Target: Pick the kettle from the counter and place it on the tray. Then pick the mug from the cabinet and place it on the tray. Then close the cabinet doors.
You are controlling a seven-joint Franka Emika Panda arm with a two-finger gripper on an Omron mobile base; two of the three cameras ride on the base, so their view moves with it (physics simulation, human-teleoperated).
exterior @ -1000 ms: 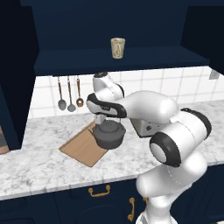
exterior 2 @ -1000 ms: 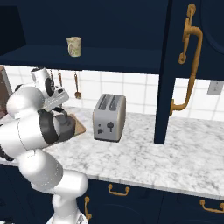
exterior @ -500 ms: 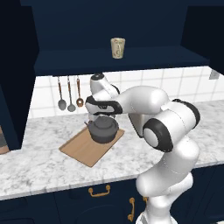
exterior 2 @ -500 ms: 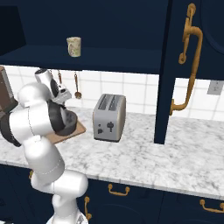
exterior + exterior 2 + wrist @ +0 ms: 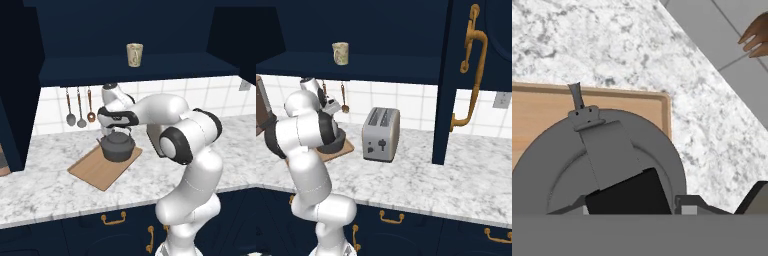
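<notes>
The dark grey kettle sits on the far right part of the light-brown wooden tray, on the marbled counter. My gripper reaches down from above and is open around the kettle's arched black handle. In the hand view the kettle lies right below, its handle rising between my jaws, over a corner of the tray. The arm hides most of the kettle in the right base view. The beige mug stands upright on the open cabinet's shelf.
A silver toaster stands on the counter right of the tray. Utensils hang on the tiled wall behind it. An open navy cabinet door with a brass handle juts out at right; another door stands at left.
The kettle has shifted a little left and back over the tray during the first half-second, then stayed still. My elbow has drawn slightly inward.
</notes>
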